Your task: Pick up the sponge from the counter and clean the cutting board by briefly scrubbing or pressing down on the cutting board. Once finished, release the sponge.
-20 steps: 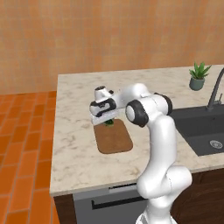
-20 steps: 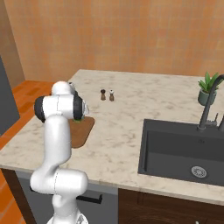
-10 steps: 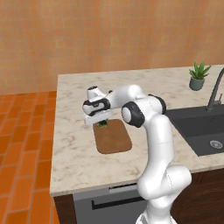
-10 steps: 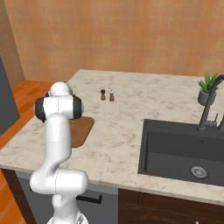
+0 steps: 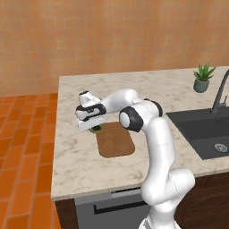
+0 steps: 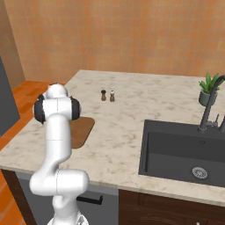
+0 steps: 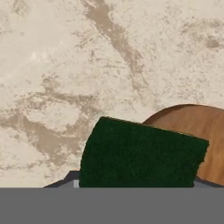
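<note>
The white two-finger hand (image 5: 95, 129) hangs over the far left corner of the flat brown wooden cutting board with rounded corners (image 5: 117, 141), reaching in from the arm's elbow to its right. Between the fingers sits the small rectangular sponge with a dark green top (image 5: 95, 129); the hand is clenched on it. In the hand view the sponge (image 7: 140, 155) lies directly ahead of the fingers, its dark green face toward the camera, covering part of one rounded corner of the cutting board (image 7: 205, 127). Whether the sponge touches the board surface cannot be told.

The cutting board lies on the beige-white marbled stone worktop with grey veining (image 5: 71, 165), near the worktop's left edge and closer to the front edge than to the back wall. In the right base view the board (image 6: 81, 130) shows just beside the arm's upright link.

Two small dark shakers (image 6: 107, 95) stand side by side farther back on the worktop. A dark sink basin (image 6: 184, 151) occupies the right part.
</note>
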Controlling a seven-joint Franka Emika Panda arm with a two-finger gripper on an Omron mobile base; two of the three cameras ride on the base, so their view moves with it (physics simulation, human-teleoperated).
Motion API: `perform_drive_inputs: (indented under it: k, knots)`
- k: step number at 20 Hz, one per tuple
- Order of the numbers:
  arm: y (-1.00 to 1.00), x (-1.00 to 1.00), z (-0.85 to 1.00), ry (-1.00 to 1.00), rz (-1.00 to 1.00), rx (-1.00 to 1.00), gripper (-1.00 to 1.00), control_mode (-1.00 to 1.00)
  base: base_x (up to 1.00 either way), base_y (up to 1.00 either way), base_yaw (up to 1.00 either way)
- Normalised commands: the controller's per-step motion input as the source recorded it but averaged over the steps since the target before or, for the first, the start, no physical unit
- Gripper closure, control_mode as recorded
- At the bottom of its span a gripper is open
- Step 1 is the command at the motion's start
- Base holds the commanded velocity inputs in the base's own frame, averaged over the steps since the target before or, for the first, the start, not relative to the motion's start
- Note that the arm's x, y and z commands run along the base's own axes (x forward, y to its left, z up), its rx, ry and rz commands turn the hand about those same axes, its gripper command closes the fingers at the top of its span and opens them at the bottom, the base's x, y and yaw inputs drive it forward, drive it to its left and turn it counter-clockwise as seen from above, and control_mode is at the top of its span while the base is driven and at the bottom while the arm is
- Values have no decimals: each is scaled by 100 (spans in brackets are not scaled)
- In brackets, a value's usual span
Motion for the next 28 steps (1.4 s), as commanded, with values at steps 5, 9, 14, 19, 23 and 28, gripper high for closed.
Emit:
perform_drive_inputs:
  k: [5, 9, 14, 19, 23, 28]
  knots:
    - [0, -85, -27, -7, 0, -3, 100, -100, 0, 0, 0]
    - [0, -100, -12, -19, 0, 0, 100, -100, 0, 0, 0]
    - [-24, -100, -41, -13, 0, 0, 100, -100, 0, 0, 0]
    - [-53, -100, -31, -11, 0, 3, 100, -100, 0, 0, 0]
    - [-23, -90, -87, 0, 0, 0, 100, -100, 0, 0, 0]
    - [-36, -86, -51, -5, 0, 5, 100, -100, 0, 0, 0]
